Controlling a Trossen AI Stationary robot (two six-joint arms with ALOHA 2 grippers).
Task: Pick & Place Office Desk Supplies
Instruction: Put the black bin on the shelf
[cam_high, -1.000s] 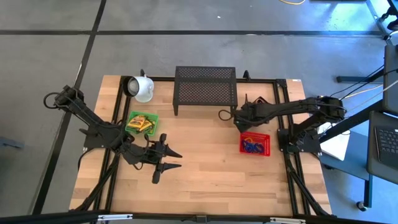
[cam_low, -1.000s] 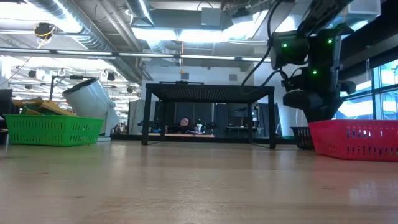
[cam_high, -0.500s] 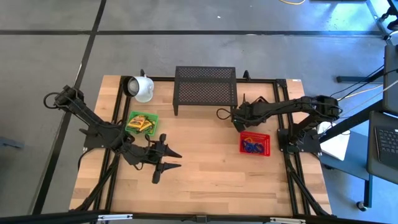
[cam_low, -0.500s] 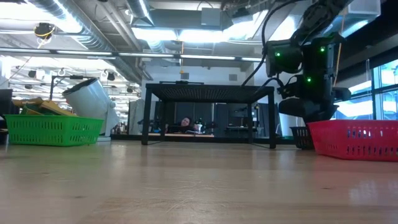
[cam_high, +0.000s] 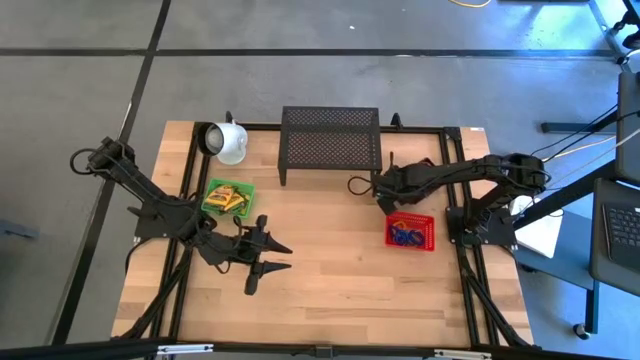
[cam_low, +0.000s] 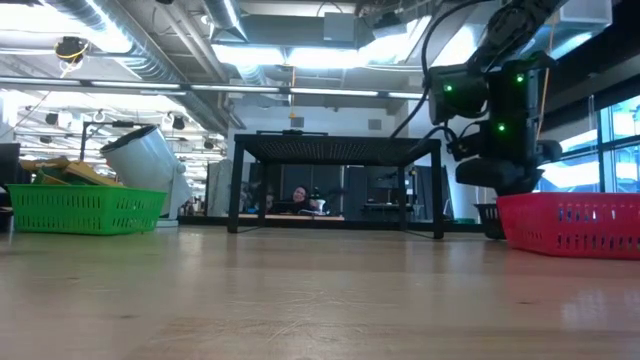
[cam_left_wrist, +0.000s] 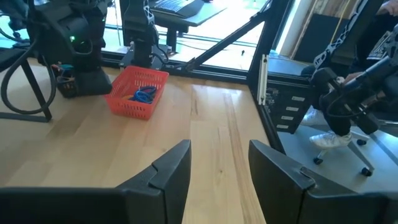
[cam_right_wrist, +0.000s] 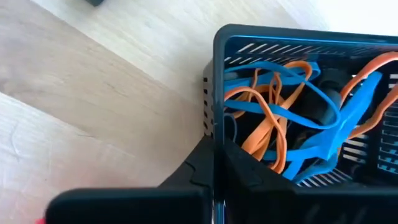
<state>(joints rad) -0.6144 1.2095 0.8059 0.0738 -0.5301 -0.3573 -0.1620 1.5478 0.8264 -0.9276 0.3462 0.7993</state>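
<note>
right gripper (cam_high: 383, 192): just off the right front corner of the black mesh rack (cam_high: 330, 135), behind the red basket (cam_high: 412, 216). The fingers are clamped together over one wall of a small dark mesh bin (cam_right_wrist: 273, 37).
small bin: sits on the table (cam_high: 330, 290) beside the red basket, on the rack side. In the low view only one end shows past the red basket's corner.
rubber bands (cam_right_wrist: 273, 118): orange and blue loops tangled inside the small bin, none of them in the fingers. The grip is on the bin wall only.
red basket contents: a clump of blue bands (cam_high: 405, 236), with some darker bits too small to identify.
left gripper (cam_high: 288, 256): over bare wood at left-centre, well apart from every basket. Fingers spread, nothing between them.
green basket (cam_high: 210, 190): near the left arm, in front of the mug. Yellow-and-green crayon boxes (cam_high: 230, 198) are piled inside and stick up over the rim in the low view.
white mug (cam_high: 228, 141): lying tipped at the back-left corner, its mouth facing the left edge.
</note>
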